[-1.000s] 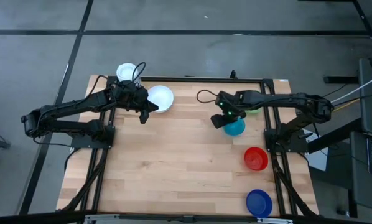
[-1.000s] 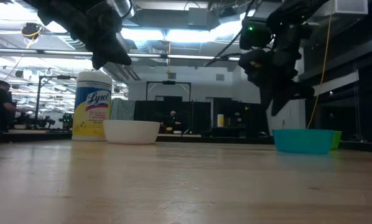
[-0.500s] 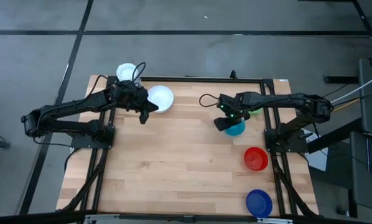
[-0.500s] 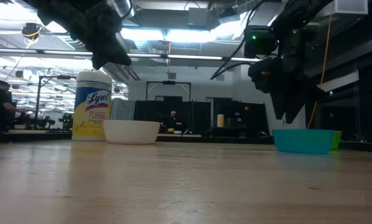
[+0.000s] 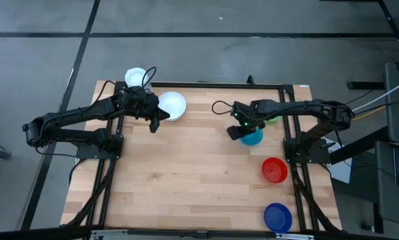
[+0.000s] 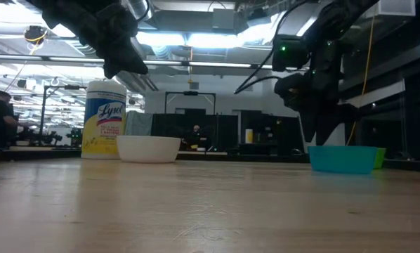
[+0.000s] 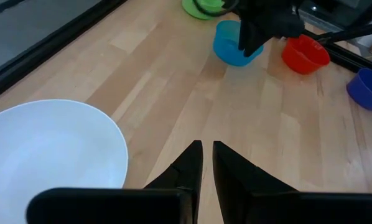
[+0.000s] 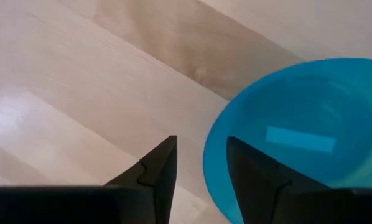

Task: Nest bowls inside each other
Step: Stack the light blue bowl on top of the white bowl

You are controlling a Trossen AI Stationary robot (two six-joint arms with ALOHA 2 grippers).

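We see a light wooden bench [image 5: 186,180] of narrow planks, framed by dark metal rails. At its far left corner stands an upright white-lidded canister [image 6: 103,119] with a yellow "Lysol" label. Around the bench lies a grey floor [image 5: 186,60] crossed by dark lines, and beyond it a dim workshop under bright ceiling lights.

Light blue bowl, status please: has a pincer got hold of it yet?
Right pincer open, straddling light blue bowl rim, not gripping. Left pincer shut, empty, beside white bowl. Nothing nested; path clear.
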